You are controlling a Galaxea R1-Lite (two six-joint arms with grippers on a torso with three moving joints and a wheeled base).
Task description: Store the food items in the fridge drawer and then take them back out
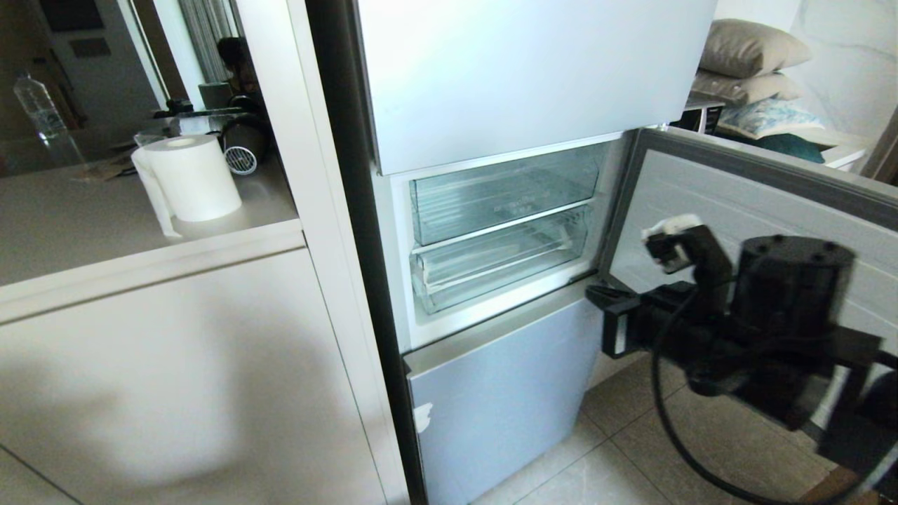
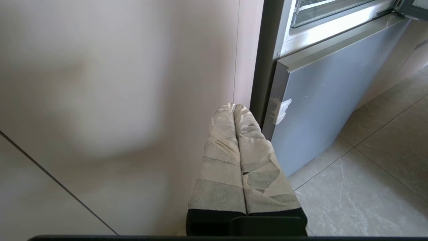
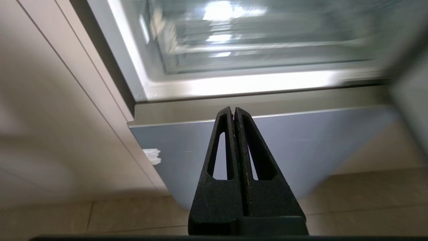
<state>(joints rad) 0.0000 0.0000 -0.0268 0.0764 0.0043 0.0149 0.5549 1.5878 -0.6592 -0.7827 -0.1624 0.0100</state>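
Head view, left to right. On the pale desk (image 1: 84, 224): one clear bottle (image 1: 38, 105) at the far left, then one roll of white paper (image 1: 193, 175), with a cluster of dark items too dim to tell apart behind it. Below the desk, one plain cabinet front (image 1: 175, 379). At centre, the fridge: one closed upper door (image 1: 519, 70); one middle compartment standing open with two clear containers stacked in it, one clear bin (image 1: 501, 193) above and the fridge drawer (image 1: 501, 259) directly below, pushed in; one closed lower door (image 1: 501, 393) bearing one white tape scrap (image 1: 423, 415) near its left edge. No food item shows in either container. To the right, the one open middle door (image 1: 758, 203) swung outward over the tiled floor (image 1: 617, 449); three cushions (image 1: 754, 70) lie stacked beyond it. In front of that door, the right hand (image 1: 609, 298), black, fingers pressed together and holding nothing, pointed toward the lower door just below the fridge drawer. The left hand (image 2: 234, 107), seen only in its wrist view, has two tape-wrapped fingers pressed together, empty, facing the cabinet front beside the lower door
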